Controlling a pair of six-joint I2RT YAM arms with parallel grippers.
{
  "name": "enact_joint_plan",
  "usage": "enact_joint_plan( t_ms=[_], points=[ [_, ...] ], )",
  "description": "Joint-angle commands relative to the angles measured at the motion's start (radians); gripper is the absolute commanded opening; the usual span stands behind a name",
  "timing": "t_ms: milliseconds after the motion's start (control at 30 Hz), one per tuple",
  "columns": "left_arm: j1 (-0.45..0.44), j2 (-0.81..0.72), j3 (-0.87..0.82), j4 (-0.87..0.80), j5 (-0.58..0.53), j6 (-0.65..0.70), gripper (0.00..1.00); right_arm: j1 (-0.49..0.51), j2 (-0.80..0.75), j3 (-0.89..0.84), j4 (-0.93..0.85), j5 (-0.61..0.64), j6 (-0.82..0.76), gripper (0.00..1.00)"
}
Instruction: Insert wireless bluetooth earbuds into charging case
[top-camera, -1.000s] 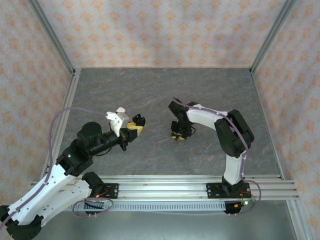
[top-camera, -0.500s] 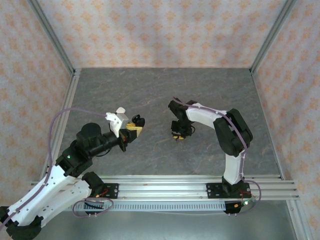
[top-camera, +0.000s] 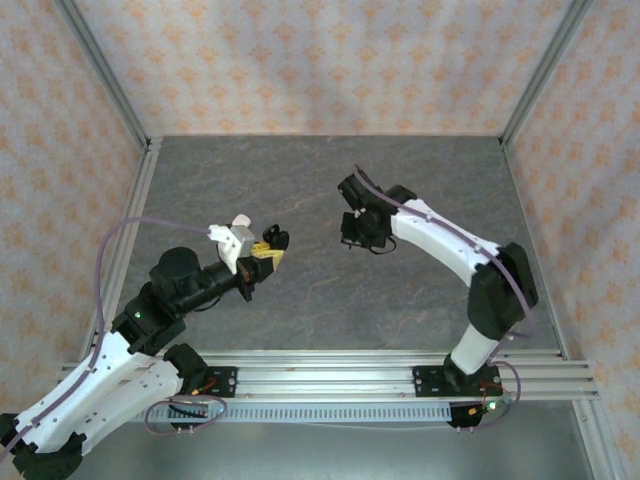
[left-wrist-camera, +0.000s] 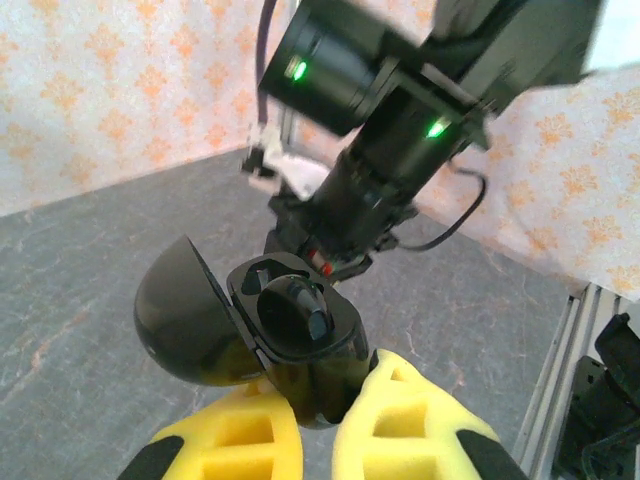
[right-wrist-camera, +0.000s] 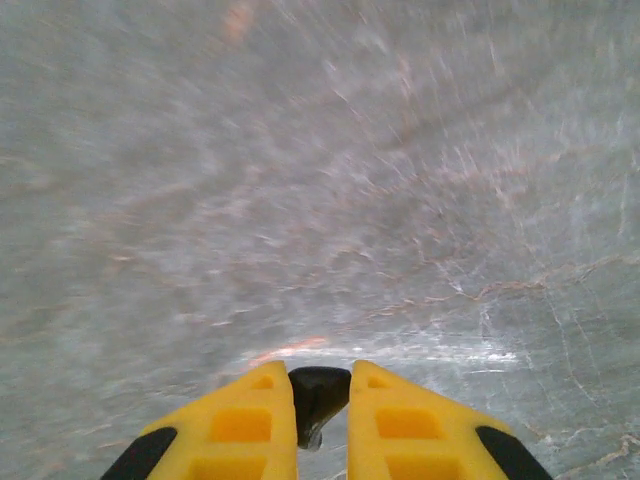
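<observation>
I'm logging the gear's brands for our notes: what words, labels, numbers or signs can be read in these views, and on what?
None readable.
The black charging case in the left gripper and the black earbud in the right gripper show no markings.
The right arm has two green lights, no text.
The wallpaper carries only an orange ornament.

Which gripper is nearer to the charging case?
Left. The left gripper is shut on the open case; the right gripper hangs apart from it, pinching an earbud.
</observation>
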Motion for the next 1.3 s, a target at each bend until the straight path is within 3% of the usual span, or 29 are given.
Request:
enact_joint_plan(
  t_ms=[0,433,733,1267],
  points=[
    [0.002,0.027,0.053,0.084,-0.010,0.052,0.00,0.040,-0.087,0.089,-0.090,0.122,0.021,0.15],
    [0.002,0.131,0.117,0.131,0.041,0.089,0.00,0.221,-0.184,0.416,-0.101,0.264,-0.035,0.14],
    [0.003,0.165,0.152,0.108,0.064,0.108,0.00,0.312,-0.093,0.534,-0.088,0.184,-0.124,0.15],
    [0.001,0.166,0.162,0.087,0.052,0.107,0.00,0.324,-0.052,0.573,-0.128,0.111,-0.131,0.15]
  ],
)
